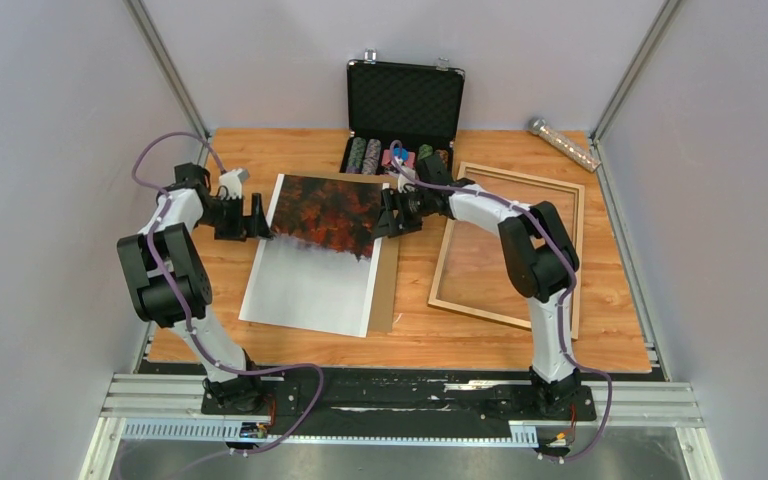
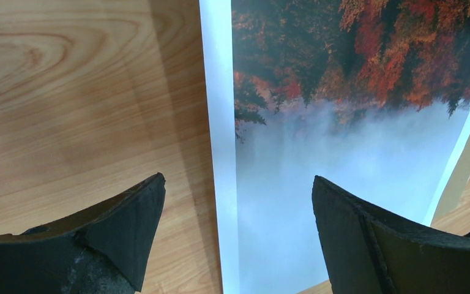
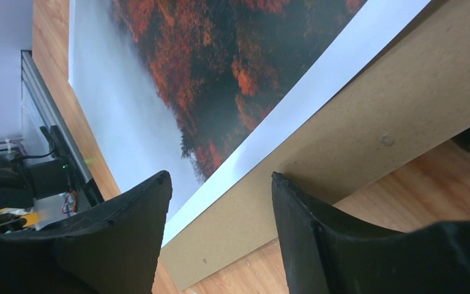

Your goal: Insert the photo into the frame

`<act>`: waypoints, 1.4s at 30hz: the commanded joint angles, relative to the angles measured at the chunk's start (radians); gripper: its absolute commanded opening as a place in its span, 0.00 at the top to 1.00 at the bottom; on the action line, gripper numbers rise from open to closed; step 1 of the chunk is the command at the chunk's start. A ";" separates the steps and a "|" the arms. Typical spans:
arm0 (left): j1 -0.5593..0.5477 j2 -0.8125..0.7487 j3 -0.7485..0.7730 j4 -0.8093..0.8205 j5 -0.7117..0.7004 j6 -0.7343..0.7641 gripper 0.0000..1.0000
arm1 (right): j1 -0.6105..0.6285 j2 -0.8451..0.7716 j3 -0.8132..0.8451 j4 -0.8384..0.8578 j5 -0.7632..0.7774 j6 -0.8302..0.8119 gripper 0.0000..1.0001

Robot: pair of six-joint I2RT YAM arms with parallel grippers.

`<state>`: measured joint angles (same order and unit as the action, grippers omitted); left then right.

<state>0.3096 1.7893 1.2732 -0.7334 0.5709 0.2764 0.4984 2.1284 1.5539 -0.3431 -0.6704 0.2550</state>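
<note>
1. The left fingers (image 2: 122,233) are spread wide and hold nothing. One tip hangs over bare table (image 2: 67,92) and the other over the foggy part of the photo (image 2: 355,153), with the photo's white left border running between them.
2. So the left gripper (image 2: 237,184) straddles the photo's left long edge. I cannot tell whether either tip touches the paper or the wood.
3. The right fingers (image 3: 318,233) stand partly apart, narrower than the left pair, and pinch nothing. One tip is over the print and the other over the brown backing board (image 3: 367,122) that shows from under the photo's right edge.
4. The right gripper (image 3: 220,177) therefore straddles the opposite long edge, at the dark tree end.
5. The photo lies flat, picture side up, on the board to the left of centre. Its long axis runs from the arm bases toward the far wall, leaning slightly, with the trees at the far end.
6. The frame (image 1: 501,316) lies flat just to the right of the board and is not touching the photo. The right arm reaches across its far left corner and is the nearer arm.
7. My judgement is that the coming move depends on both grippers closing on opposite long edges, then carrying the sheet rightward.
8. An open black case (image 1: 405,100) stands behind at the far edge of the table.
</note>
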 commanded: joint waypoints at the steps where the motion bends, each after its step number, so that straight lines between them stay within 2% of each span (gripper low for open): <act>1: 0.005 -0.027 -0.029 0.032 0.034 0.025 0.04 | 0.020 -0.018 -0.035 0.052 -0.058 0.075 0.37; 16: 0.005 -0.060 -0.117 0.027 0.102 0.096 0.06 | 0.031 0.013 -0.035 0.096 -0.118 0.122 0.38; 27: 0.006 0.002 -0.069 -0.021 0.145 0.182 0.06 | 0.032 0.078 0.011 0.125 -0.184 0.139 0.38; 42: 0.010 0.035 -0.034 -0.053 0.173 0.215 0.09 | 0.034 0.108 0.061 0.154 -0.214 0.152 0.38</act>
<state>0.3141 1.8206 1.2011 -0.7738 0.7040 0.4576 0.5251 2.2326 1.5803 -0.2314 -0.8864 0.3996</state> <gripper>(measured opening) 0.913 0.621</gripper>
